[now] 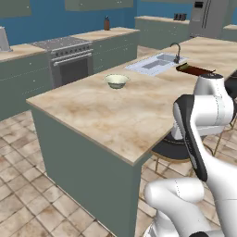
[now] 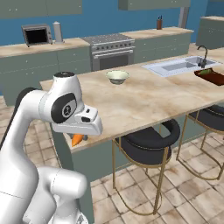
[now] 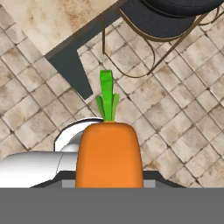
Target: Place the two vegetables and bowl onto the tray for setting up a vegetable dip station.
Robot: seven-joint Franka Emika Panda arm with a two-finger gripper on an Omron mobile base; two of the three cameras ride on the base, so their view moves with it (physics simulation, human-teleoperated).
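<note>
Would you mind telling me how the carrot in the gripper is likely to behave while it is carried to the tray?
The carrot looks thick and solid, so it probably stays stiff. Its smooth, tapering sides may slip between the fingers. The thin green top seems the frailest part. Once laid on the tray, its round body might roll.

arm (image 2: pixel 26 144): glossy white rounded links | dark joint bands | black-ringed round cap

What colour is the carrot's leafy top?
Bright green, above the orange carrot; clearest in the hand view.

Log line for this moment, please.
gripper: shut on carrot | carried above floor | bowl: on counter | tray: beside sink
</note>
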